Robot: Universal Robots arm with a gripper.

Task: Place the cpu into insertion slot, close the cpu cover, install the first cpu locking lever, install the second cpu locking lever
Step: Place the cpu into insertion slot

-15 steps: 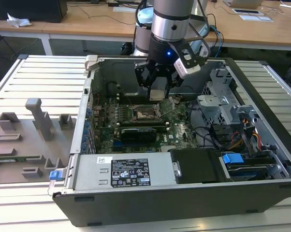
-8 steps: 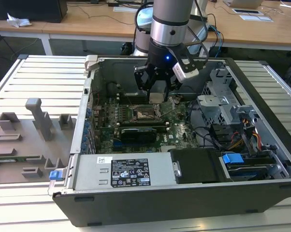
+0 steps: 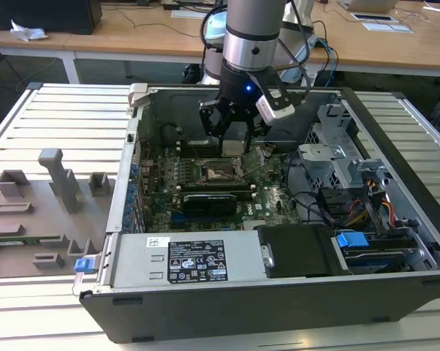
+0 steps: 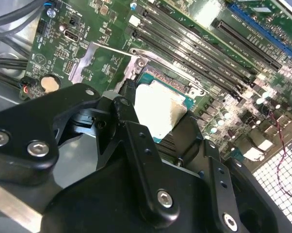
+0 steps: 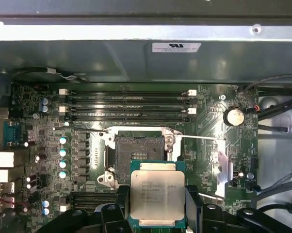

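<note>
The gripper (image 3: 234,141) is clamped on the cpu (image 5: 157,196) and holds it flat just above the board, beside the bare slot (image 5: 135,149) and not in it. The cover (image 4: 80,63) stands swung open next to the slot.

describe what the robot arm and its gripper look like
The arm is a silvery-grey cylinder with a blue light near the wrist. Black cables loop around it, and a white box is mounted beside the wrist. The gripper is black, its linked jaws fastened with silver screws.
</note>
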